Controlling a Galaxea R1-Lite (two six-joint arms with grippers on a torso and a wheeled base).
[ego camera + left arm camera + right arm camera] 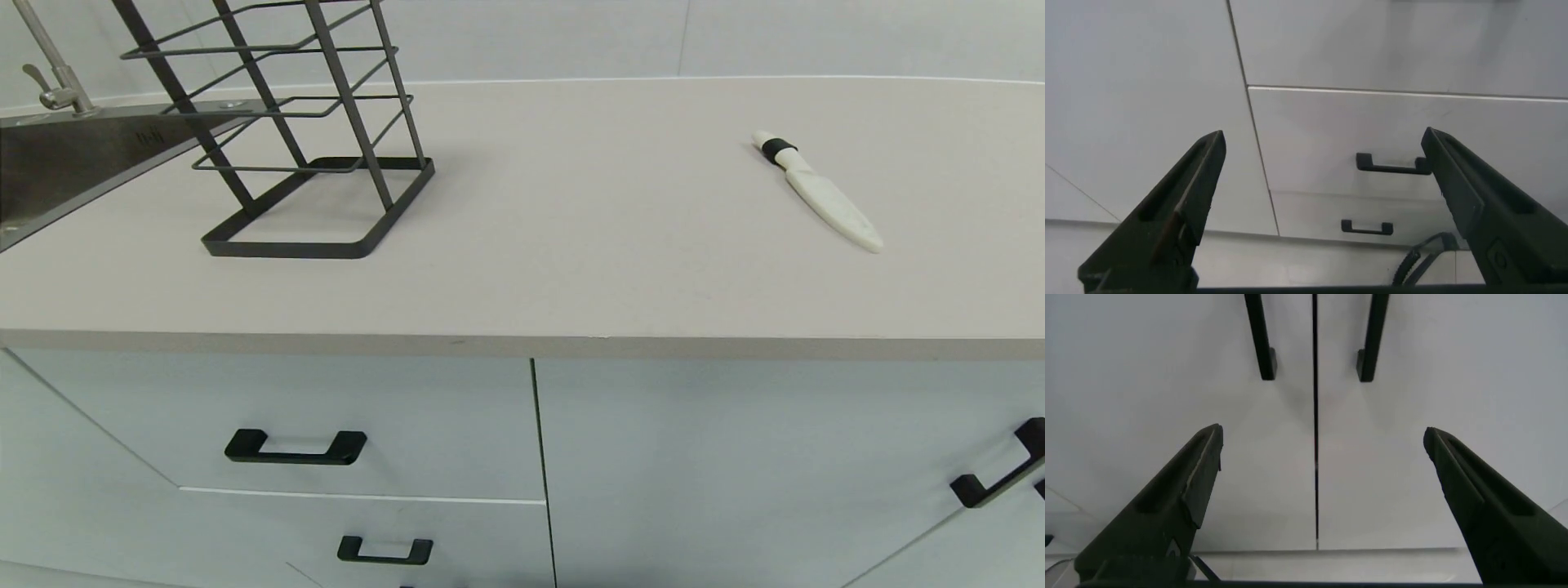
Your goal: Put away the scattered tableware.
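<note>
A black wire rack with slanted tiers stands on the left part of the pale beige countertop, just beside a steel sink with a metal tap at the far left. A white knife with a black band around its handle lies flat on the right part of the countertop, well apart from the rack. Its tip points toward the front edge, and bare counter lies between the 2. Pale grey wall panels rise behind the counter.

Below the counter, the head view takes in light cabinet fronts with black handles, 2 of them on stacked drawers under the rack.

The left wrist view faces such drawer fronts. There the left gripper has its 2 dark fingers spread wide with nothing between them. In the right wrist view the right gripper is spread just as wide and is also empty. It faces 2 cabinet doors whose black bar handles flank a vertical seam.
</note>
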